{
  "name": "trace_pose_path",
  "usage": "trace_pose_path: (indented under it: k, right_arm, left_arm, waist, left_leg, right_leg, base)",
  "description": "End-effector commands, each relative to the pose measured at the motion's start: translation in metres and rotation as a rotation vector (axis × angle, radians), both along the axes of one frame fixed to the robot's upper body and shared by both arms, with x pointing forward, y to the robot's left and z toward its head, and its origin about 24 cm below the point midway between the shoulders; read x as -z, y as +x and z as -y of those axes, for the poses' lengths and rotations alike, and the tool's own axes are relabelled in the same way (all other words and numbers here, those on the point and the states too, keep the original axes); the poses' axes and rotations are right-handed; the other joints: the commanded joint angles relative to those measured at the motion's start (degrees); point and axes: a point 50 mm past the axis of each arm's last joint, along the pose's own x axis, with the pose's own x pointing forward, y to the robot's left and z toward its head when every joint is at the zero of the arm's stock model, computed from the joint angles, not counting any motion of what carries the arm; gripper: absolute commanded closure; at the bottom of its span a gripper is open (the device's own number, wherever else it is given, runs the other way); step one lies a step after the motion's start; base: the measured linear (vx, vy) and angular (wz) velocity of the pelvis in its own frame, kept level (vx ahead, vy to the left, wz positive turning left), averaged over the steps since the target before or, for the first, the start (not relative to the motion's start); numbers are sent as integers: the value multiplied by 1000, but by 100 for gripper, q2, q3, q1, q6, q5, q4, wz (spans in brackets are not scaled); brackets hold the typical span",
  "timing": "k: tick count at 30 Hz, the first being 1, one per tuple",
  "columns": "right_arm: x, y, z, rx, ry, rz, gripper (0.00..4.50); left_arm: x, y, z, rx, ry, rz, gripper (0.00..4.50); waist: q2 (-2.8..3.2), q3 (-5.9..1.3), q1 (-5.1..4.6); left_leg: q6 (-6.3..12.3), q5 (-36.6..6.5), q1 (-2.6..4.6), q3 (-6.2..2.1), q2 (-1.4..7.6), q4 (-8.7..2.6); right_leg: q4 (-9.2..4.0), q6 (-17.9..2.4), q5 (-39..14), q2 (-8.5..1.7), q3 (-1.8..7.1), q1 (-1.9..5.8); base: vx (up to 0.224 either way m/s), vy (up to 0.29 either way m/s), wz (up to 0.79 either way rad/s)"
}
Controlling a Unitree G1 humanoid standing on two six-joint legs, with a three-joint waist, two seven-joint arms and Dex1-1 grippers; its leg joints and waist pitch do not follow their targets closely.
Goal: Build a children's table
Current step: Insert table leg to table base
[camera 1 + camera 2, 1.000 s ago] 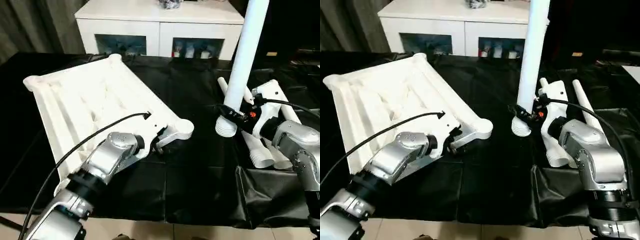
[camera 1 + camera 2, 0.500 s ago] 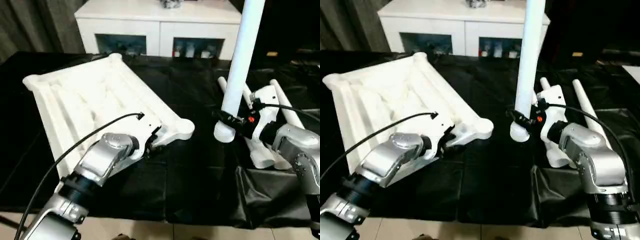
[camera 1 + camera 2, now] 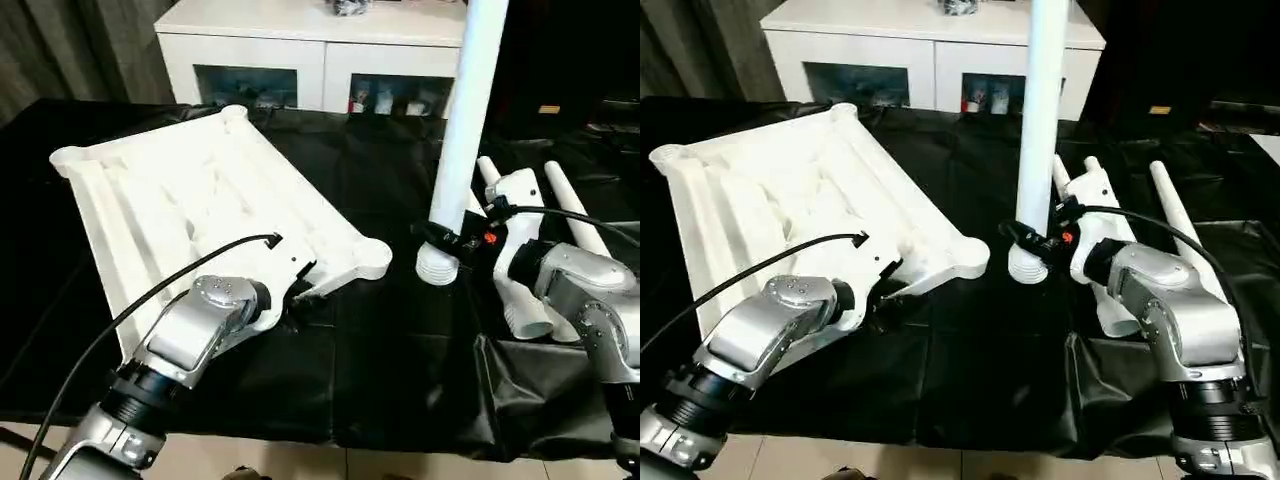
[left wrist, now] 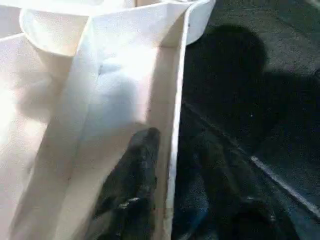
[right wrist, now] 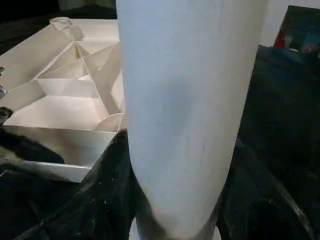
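Note:
The white tabletop (image 3: 180,190) lies upside down on the black cloth, ribs up, with a rounded corner socket (image 3: 372,258) nearest the middle. My left gripper (image 3: 296,296) is at the near long rim just left of that socket. It is open, with one finger (image 4: 131,192) inside the rim wall and against it, and the other finger (image 4: 225,205) outside with a small gap. My right gripper (image 3: 448,240) is shut on a long white leg (image 3: 462,130). It holds the leg upright, the wide end (image 3: 437,268) just above the cloth, a little to the right of the socket.
More white legs (image 3: 575,215) lie on the cloth at the right, behind my right forearm. A white cabinet (image 3: 320,55) with glass-fronted compartments stands behind the table. The black cloth (image 3: 400,370) hangs in folds over the near edge.
My left gripper's fingers have narrowed around the tabletop's rim. My right arm has carried the upright leg leftward, closer to the corner socket.

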Motion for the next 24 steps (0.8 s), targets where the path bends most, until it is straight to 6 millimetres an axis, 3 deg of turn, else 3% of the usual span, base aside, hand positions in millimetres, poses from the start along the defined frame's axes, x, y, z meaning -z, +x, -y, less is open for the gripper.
trace_pose_path:
  k: [1,3,5,8,10,13,16,24]
  right_arm:
    - [-5,2,-2,-11,7,16,266]
    - [-5,1,-3,-14,9,13,266]
    - [-4,1,-3,-17,12,11,266]
    - [-3,0,-4,-24,14,5,266]
    - [-3,0,-3,-23,15,4,266]
    - [-4,-1,-3,-27,20,2,266]
    - [-3,-1,-4,-29,19,0,266]
    - [-2,-2,-6,-46,23,-11,266]
  left_arm:
    - [4,-3,2,2,-17,-18,309]
    - [3,-3,3,2,-28,-21,294]
    - [3,-3,3,6,-29,-21,343]
    - [3,-5,4,24,-37,-23,340]
    - [3,-5,4,27,-37,-25,389]
    - [2,-5,4,24,-43,-24,393]
    - [0,-4,3,21,-44,-21,441]
    - [0,-7,2,52,-49,-28,447]
  waist:
    - [-93,-376,9]
    - [-93,-378,7]
    - [-111,-375,6]
    - [-99,-372,6]
    - [-97,-379,9]
    - [-93,-379,14]
    - [-91,-388,19]
    - [-111,-389,4]
  left_leg:
    - [293,-462,50,-130,366,-436]
    - [305,-442,46,-130,363,-434]
    - [310,-467,49,-127,364,-436]
    - [308,-490,50,-130,369,-440]
    - [316,-429,51,-131,369,-440]
    - [318,-416,52,-131,372,-441]
    - [347,-324,49,-129,372,-437]
    - [424,-288,51,-120,370,-432]
  right_leg:
    - [-469,-1495,-469,-446,232,242]
    - [-465,-1505,-435,-442,231,242]
    - [-473,-1497,-481,-447,231,243]
    - [-474,-1488,-521,-448,231,238]
    - [-466,-1484,-469,-450,231,241]
    - [-460,-1507,-393,-449,230,243]
    - [-445,-1534,-249,-449,229,247]
    - [-442,-1591,-105,-460,230,261]
  base:
    - [0,0,0]
    - [0,0,0]
    - [0,0,0]
    - [0,0,0]
    - [0,0,0]
    - [0,0,0]
    - [0,0,0]
    - [0,0,0]
